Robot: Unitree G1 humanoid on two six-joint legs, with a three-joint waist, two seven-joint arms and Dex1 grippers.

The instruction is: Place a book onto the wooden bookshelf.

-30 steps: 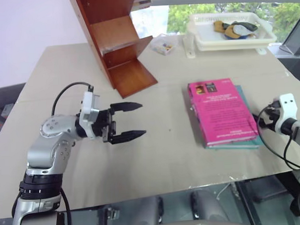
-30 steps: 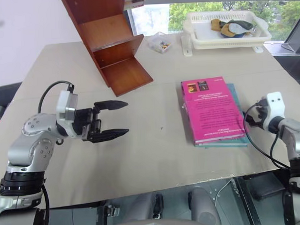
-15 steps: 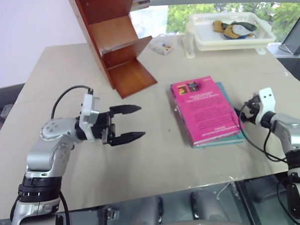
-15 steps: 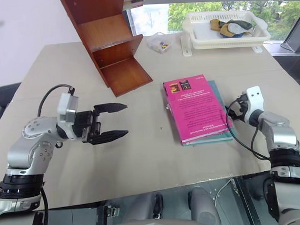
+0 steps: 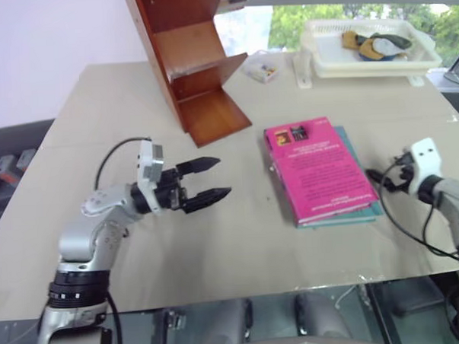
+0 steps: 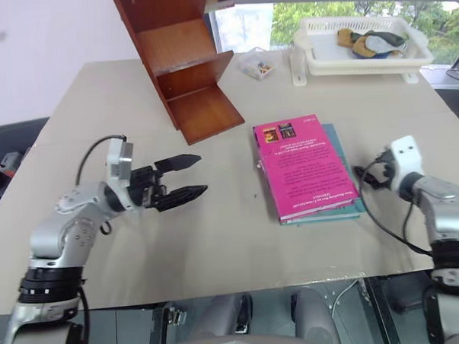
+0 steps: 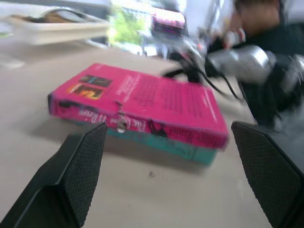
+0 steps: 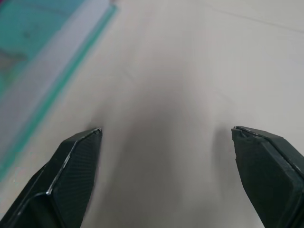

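Broadly, the table (image 5: 240,240) carries the wooden bookshelf (image 5: 190,59) at its far side. Nearer, the pink book (image 5: 317,168) lies flat atop a teal book (image 5: 366,210): thin, stiff, probably light. Both claws, left claw (image 5: 205,181) and right claw (image 8: 166,175), gape wide, empty; pinch its free long edge.

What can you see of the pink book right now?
The pink book is a large, thin magenta paperback with small text and two small dark pictures at the end of its cover nearer the wooden bookshelf. It lies flat, cover up, on a teal book on the table. Neither claw touches it.
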